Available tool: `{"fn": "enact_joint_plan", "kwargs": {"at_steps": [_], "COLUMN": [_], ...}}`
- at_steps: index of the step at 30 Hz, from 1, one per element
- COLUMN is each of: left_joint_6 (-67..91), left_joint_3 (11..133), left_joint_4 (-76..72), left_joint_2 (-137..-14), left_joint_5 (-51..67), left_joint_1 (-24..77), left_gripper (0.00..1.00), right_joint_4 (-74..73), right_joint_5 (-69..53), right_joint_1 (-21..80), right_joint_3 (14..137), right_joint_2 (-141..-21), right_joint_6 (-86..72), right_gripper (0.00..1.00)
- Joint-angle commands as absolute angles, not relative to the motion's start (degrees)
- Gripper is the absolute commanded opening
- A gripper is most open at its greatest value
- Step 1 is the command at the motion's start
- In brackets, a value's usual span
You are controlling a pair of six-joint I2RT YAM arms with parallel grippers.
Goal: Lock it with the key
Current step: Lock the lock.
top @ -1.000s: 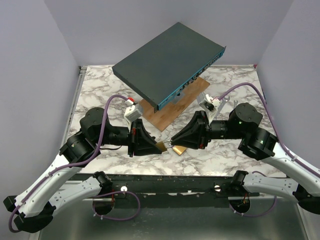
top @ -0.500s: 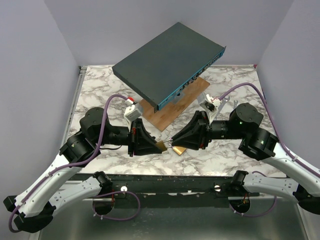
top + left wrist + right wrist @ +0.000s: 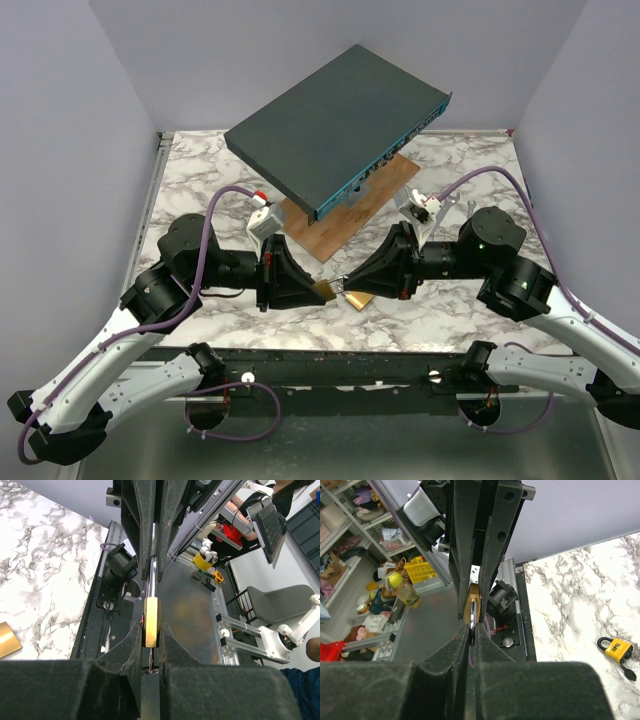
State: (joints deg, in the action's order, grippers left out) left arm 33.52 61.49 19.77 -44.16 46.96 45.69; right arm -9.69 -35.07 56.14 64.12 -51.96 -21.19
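Two arms meet above the near middle of the marble table (image 3: 200,180).

**Left gripper** (image 3: 312,291): fingers narrow, clamped on the flat faces of a brass padlock (image 3: 151,621). The padlock is held clear of the table, edge-on to the left wrist camera and pointing at the other arm.

**Right gripper** (image 3: 350,288): fingers pressed almost together on the padlock's shackle. The silver shackle runs straight from those fingers to the facing end of the padlock's body.

**In the right wrist view**, the padlock shows as a thin brass strip between the left fingers (image 3: 462,540), in line with its shackle.

**On the table:**
- A gold block (image 3: 361,301) lies under the right fingertips, just beside the padlock.
- A yellow lock (image 3: 618,649) with a dark shackle lies well apart from the grippers. It shows only in the right wrist view.

**Far side:** a dark flat case (image 3: 335,120) sits tilted, its lower edge over a wooden board (image 3: 350,215). Both are apart from the arms.
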Motion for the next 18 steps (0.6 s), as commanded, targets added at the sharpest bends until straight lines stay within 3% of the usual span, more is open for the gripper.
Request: {"fn": "enact_joint_plan", "kwargs": {"at_steps": [1,3,18], "left_joint_6": [33.7,34.3,31.7], "left_joint_3": [61.5,60.9,60.1], "left_joint_4": [17.1,15.6,8.3], "left_joint_2": [-44.0,-44.1,-45.3], "left_joint_5": [49.1,50.5,52.8], "left_joint_1": [45.3,45.3,45.3], "left_gripper": [0.00,0.00,0.00], "right_joint_4": [-10.1,-9.9,-7.2], "right_joint_5": [-35.4,-35.6,-34.3], "right_joint_1": [56.0,56.0,61.7], "right_joint_3": [64.3,64.3,63.7], "right_joint_2": [-51.3,-51.7,-54.6], "right_joint_6": [-21.6,-21.7,-23.9], "right_gripper": [0.06,0.01,0.01]}}
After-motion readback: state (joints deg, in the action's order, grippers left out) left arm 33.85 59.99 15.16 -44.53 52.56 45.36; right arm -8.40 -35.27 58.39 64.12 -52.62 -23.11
